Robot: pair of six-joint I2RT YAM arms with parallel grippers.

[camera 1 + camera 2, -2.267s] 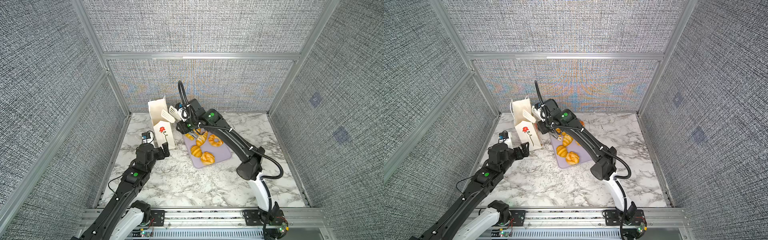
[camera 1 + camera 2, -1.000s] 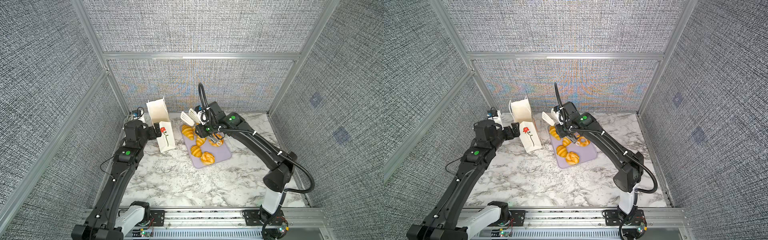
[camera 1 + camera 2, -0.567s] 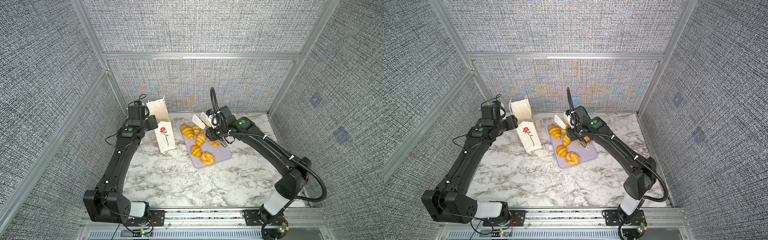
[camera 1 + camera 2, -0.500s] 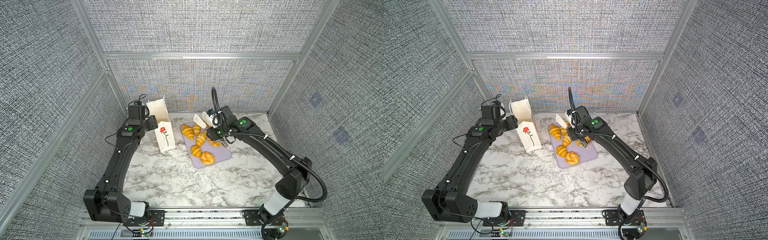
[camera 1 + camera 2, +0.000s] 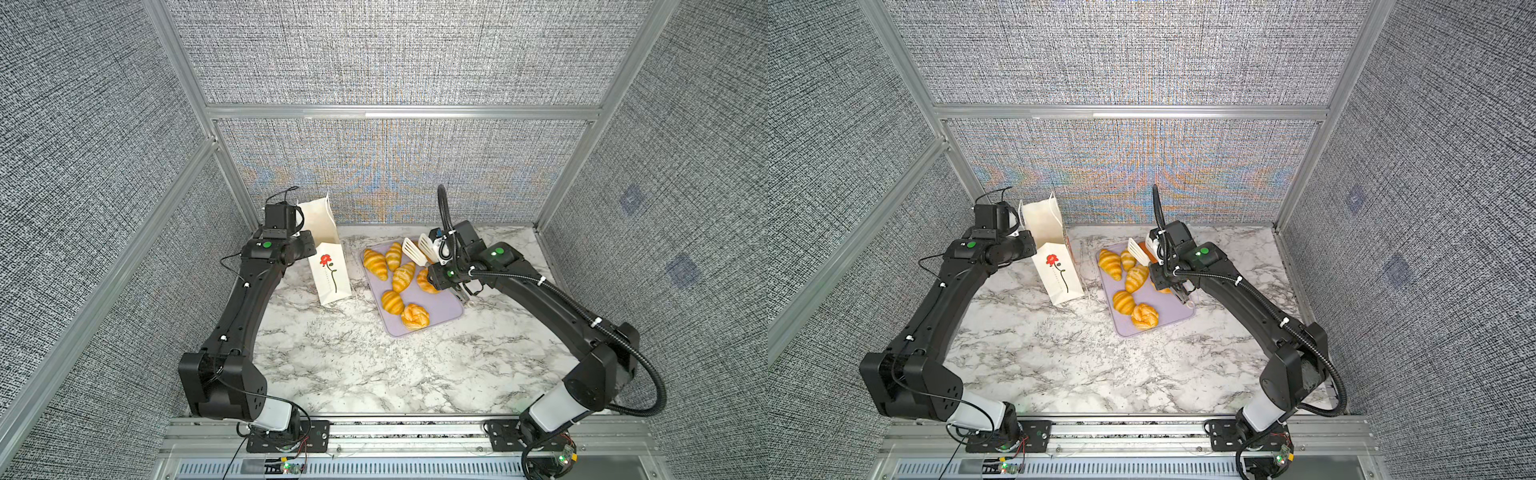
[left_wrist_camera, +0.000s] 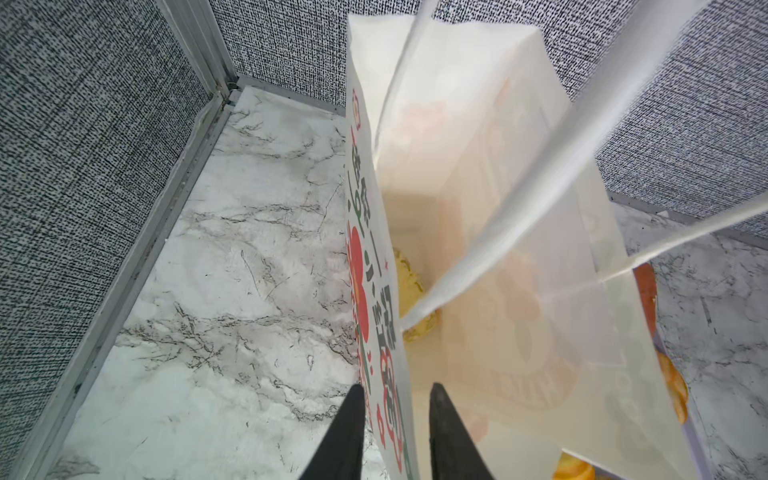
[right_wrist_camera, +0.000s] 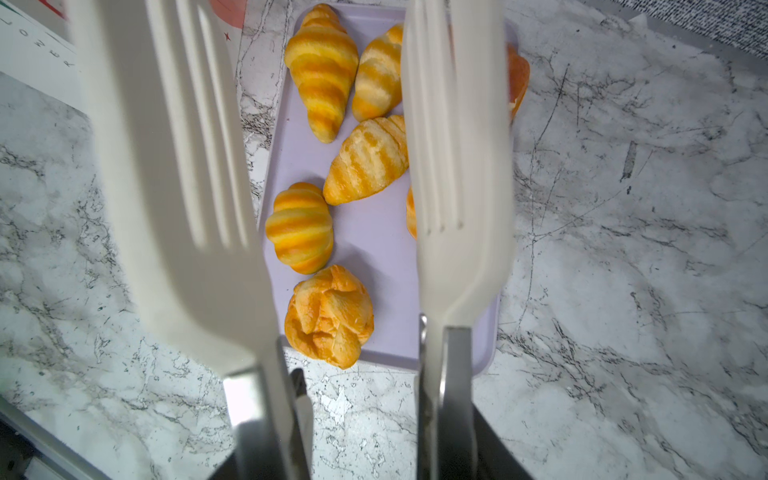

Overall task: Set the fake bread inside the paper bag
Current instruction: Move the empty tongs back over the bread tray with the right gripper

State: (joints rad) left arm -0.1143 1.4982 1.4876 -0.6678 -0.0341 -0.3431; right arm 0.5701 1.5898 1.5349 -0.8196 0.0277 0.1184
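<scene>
Left wrist view gave me the left gripper (image 6: pixel 395 388) set narrow astride the paper bag (image 6: pixel 478 174). One black finger (image 6: pixel 345 440) sat outside the printed wall and its mate inside, with a sliver of gap, so I judged the wall not yet pinched. At the bag's bottom lay one yellow piece of fake bread (image 6: pixel 409 286), half masked by a white handle cord (image 6: pixel 519 199) crossing the mouth. The rest of the floor I could not read.

In both top views the bag stood just left of the lilac tray (image 5: pixel 446 311), mouth open, and the wrist hid those fingers. On the tray lay four striped croissants (image 5: pixel 375 264) and a knotted bun (image 5: pixel 414 316).

Right of them the right gripper (image 5: pixel 442 272) was clamped on white slotted tongs (image 7: pixel 178 166), blades spread and empty above the tray. The middle croissant (image 7: pixel 368 160) lay below and ahead of the blades, its long axis slanting across their gap. That arm was clearly the nearer one.

Another golden piece (image 5: pixel 426 281) was mostly under the gripper, and an orange-brown piece (image 7: pixel 517 79) peeked from behind a blade. I could make out neither shape.
</scene>
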